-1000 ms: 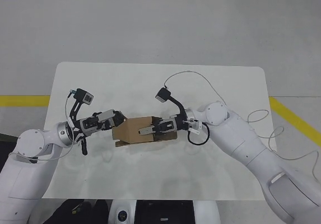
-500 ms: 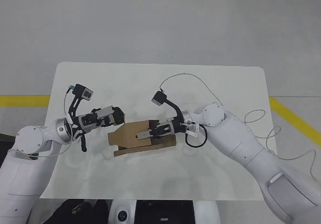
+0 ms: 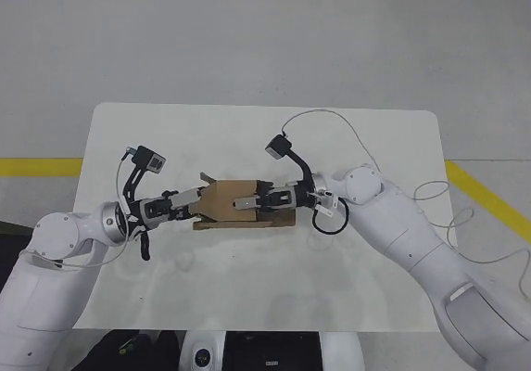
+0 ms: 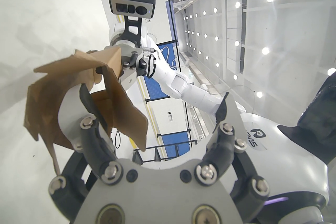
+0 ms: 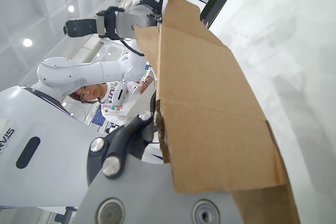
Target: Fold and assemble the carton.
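Note:
The brown carton (image 3: 233, 201) is held partly folded in the air above the middle of the white table, its flaps loose at the left end. My right gripper (image 3: 252, 198) grips its right part, one finger (image 5: 150, 111) on the near side of the carton wall (image 5: 210, 109) and the other hidden behind it. My left gripper (image 3: 188, 201) is at the carton's left end, open wide. In the left wrist view one finger (image 4: 88, 101) rests against a loose flap (image 4: 78, 70) and the other finger (image 4: 227, 110) stands free.
The white table (image 3: 385, 278) has bare surface all round below the carton. A thin cable (image 3: 339, 130) loops over the table's back right part, running to the right arm. The table's front edge is close behind both arms.
The right gripper swung the carton from a tilt back to level and a little farther back. The left gripper, clear of it half a second ago, now meets the carton's left flap.

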